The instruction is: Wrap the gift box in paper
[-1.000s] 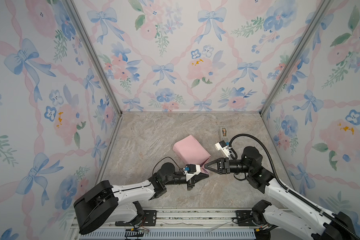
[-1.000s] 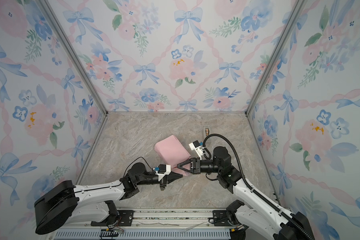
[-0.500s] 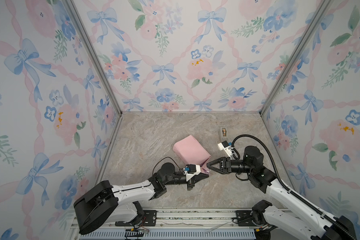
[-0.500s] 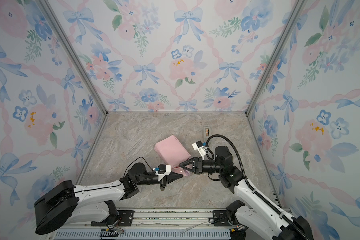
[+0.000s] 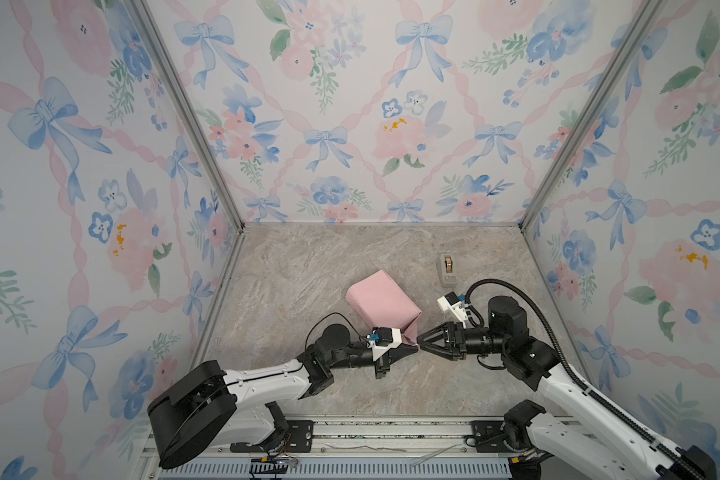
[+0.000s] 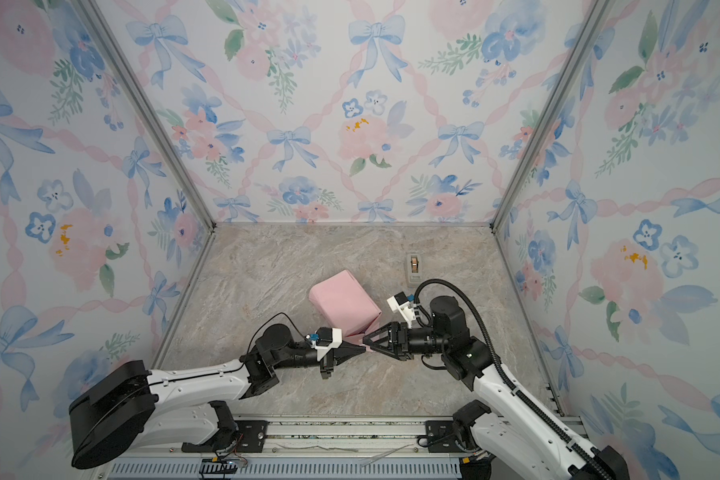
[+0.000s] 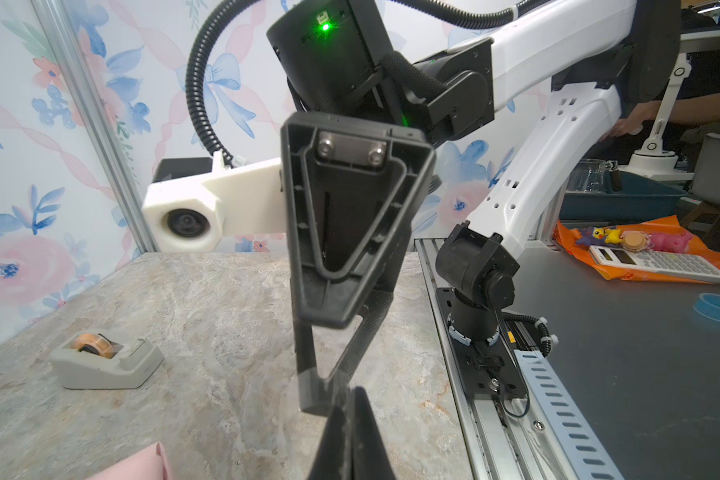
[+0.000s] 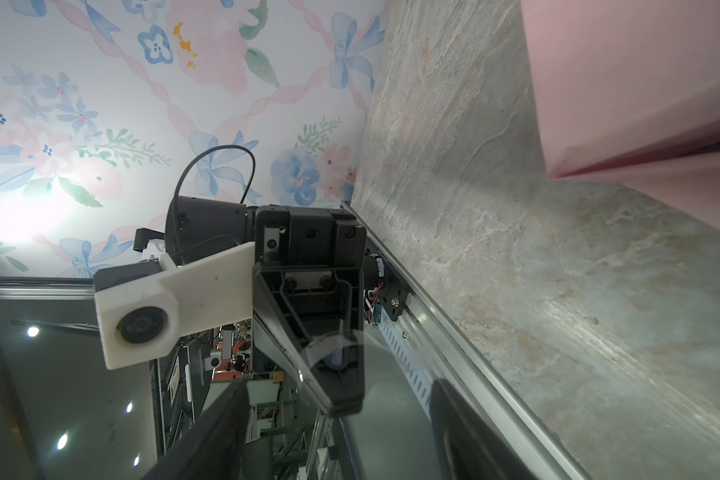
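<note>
The paper, pale pink side out, is folded round the gift box, which is hidden inside it; loose folds hang at its near end. Just in front of that end my left gripper is shut on a strip of clear tape. My right gripper faces it tip to tip. It is open, its fingers standing on either side of the left gripper's tip without touching.
A beige tape dispenser stands at the back right of the marble table. Floral walls close off three sides. The metal rail carrying both arm bases runs along the front edge.
My right gripper has opened and drawn back slightly to the right. The left gripper has stayed shut and still. The wrapped box has not moved.
</note>
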{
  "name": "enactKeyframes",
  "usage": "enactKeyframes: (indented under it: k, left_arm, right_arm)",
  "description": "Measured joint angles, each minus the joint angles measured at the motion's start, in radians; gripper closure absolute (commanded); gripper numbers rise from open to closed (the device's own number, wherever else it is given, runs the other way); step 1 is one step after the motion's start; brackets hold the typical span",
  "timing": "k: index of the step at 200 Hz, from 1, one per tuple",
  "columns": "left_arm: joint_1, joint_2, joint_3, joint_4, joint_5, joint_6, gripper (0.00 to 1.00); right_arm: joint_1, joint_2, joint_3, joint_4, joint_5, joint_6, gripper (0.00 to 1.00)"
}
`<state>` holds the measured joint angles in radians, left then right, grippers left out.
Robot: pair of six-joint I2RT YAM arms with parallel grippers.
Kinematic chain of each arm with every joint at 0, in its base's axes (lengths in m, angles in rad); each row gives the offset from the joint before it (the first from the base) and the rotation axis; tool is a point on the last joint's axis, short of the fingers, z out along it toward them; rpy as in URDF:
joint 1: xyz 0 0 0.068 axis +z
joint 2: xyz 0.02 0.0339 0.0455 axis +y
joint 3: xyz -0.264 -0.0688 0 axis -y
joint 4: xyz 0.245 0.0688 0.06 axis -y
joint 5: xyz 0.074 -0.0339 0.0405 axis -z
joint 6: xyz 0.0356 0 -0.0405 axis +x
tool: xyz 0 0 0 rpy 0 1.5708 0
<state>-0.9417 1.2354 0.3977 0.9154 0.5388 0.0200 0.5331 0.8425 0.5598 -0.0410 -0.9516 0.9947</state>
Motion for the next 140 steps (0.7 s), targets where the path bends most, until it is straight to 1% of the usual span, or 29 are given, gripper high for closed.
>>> enactKeyframes:
  k: [18,58,122,140]
  left_arm:
    - [0.000,0.001,0.001,-0.001,0.001,0.000,1.00]
    - [0.000,0.006,0.001,-0.002,0.005,0.000,1.00]
    - [0.000,0.006,0.005,-0.002,0.016,-0.001,1.00]
    - [0.000,0.006,0.005,-0.002,0.021,-0.001,1.00]
  right_arm:
    - [0.024,0.003,0.000,0.035,0.001,0.024,0.33]
    - [0.040,0.036,0.000,0.126,0.001,0.074,0.37]
    - [0.052,0.087,0.000,0.293,-0.003,0.140,0.48]
    - [0.053,0.105,0.000,0.330,-0.002,0.151,0.49]
